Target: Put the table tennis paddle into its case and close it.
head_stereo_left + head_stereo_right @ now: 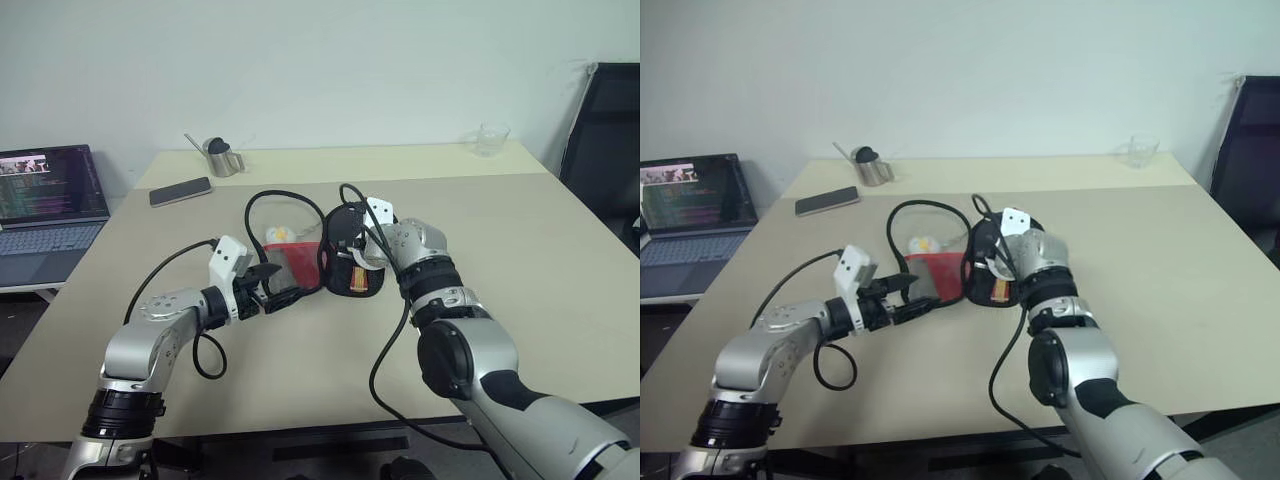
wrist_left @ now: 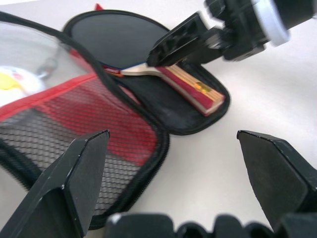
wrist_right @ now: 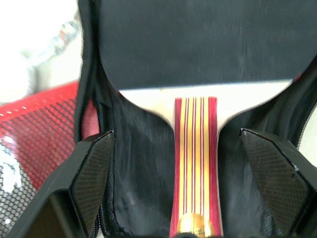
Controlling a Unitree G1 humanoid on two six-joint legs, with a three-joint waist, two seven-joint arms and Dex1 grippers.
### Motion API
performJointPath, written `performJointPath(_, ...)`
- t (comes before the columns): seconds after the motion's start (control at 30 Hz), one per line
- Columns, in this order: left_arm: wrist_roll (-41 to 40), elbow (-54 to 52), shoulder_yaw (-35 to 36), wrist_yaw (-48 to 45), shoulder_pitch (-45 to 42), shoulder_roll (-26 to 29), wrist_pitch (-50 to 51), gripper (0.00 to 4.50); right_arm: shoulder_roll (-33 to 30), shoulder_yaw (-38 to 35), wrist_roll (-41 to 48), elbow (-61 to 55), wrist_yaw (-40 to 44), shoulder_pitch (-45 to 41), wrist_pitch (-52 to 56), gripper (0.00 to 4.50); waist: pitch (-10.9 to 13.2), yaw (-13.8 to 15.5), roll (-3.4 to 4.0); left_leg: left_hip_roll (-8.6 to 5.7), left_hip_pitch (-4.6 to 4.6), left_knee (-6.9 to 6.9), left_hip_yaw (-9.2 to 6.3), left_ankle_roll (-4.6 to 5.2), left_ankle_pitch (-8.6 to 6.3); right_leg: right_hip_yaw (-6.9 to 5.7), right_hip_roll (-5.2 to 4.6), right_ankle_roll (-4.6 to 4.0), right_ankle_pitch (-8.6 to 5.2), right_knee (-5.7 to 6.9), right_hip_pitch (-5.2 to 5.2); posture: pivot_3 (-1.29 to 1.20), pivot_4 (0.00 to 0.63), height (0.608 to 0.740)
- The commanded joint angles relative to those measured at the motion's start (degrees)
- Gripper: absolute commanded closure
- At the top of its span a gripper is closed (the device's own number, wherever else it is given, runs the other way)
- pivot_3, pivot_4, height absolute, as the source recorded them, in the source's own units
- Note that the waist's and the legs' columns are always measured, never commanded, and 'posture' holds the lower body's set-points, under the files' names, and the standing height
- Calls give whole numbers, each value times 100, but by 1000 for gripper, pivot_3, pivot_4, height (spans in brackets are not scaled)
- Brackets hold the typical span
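Nearest in the left wrist view are the two black fingers of the left gripper [image 2: 173, 191], spread wide with nothing between them. Just beyond them lies the case [image 2: 126, 144], a paddle-shaped soft zip pouch, black outside with red lining and a mesh panel, and it lies open flat on the beige table [image 2: 277, 104]. The table tennis paddle [image 2: 124, 42], a round flat bat with black rubber face and a short wooden handle striped red and yellow, rests inside the far half of the case. The right gripper [image 2: 173, 42] hangs over the neck of the paddle.

From the right wrist view, the right gripper's fingers [image 3: 94, 173] stand wide apart on either side of the striped handle and do not clamp it. The paddle sits on the black inner cloth of the case, and the red mesh half lies beside it.

Both eye views show the case open in the middle of the table, between the two grippers, with the left gripper just beside the mesh half.

To my judgement, the first part is done: the paddle is in the case. What is left is to fold the mesh half over and pull the zip around.
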Motion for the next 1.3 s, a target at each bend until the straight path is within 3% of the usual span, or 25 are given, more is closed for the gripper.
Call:
performJointPath(0.03, -56, 5, 396, 112, -191, 124, -94, 0, -473, 410, 55, -1009, 867, 157, 101, 27, 0, 2, 0, 0, 0, 0, 0, 0, 0, -1, 0, 0, 0, 0, 0, 0, 150, 740)
performJointPath(0.17, -122, 253, 606, -317, -165, 590, -139, 0, -1384, 948, 431, -2180, 2625, 790, 362, 27, 0, 9, -1, 0, -2, 0, -2, 3, -2, -14, 1, 1, 0, -6, 4, 0, 150, 740)
performJointPath(0.33, 48, 759, 590, -475, -369, 887, -291, 0, -2981, 1967, 776, -3037, 5222, 1620, 584, 27, 0, 43, -1, 0, 2, -2, -2, 13, -7, -31, 5, 1, -1, -18, 13, 0, 150, 740)
performJointPath(0.43, 359, 1429, 423, -343, -628, 897, -401, 0, -3988, 2577, 581, -3256, 6716, 2017, -70, 27, 0, 56, -1, 1, 4, -1, 0, 24, -13, -35, 6, 1, -1, -14, 14, 0, 150, 740)
performJointPath(0.6, 735, 2048, 202, 114, -1126, 641, -278, 0, -4427, 2654, 1226, -4287, 8389, 2373, -502, 27, 0, 22, -2, 7, 13, 0, 6, 26, -14, -35, 8, 2, -1, -12, 18, 0, 150, 740)
performJointPath(0.7, 846, 2408, 328, 380, -1264, 601, -263, 0, -4318, 2802, 1300, -4824, 8561, 2526, -524, 27, -1, 6, -3, 15, 13, 1, 5, 23, -14, -36, 10, 3, 0, -10, 18, 0, 150, 740)
performJointPath(0.9, 1162, 3231, 155, 626, -1543, 447, -445, 0, -3921, 2897, 1230, -5167, 8144, 2549, -487, 27, -2, 134, -5, 11, 11, 6, -4, 3, -3, -35, 3, 2, 0, -11, 18, 0, 150, 740)
performJointPath(1.0, 1284, 3614, 130, 681, -1710, 354, -545, 631, -3558, 2846, 921, -4865, 7439, 2421, -551, 0, -3, 172, -7, 10, 7, 6, -8, 1, -2, -33, 1, 2, 0, -14, 17, 0, 150, 740)
performJointPath(1.3, 1645, 4327, -120, 796, -2151, -261, -1060, 3922, -3200, 2842, 758, -4743, 6941, 2384, -502, 0, -5, 216, -10, -7, -1, 7, -21, 0, -1, -36, -11, 2, 0, -20, 17, 0, 150, 740)
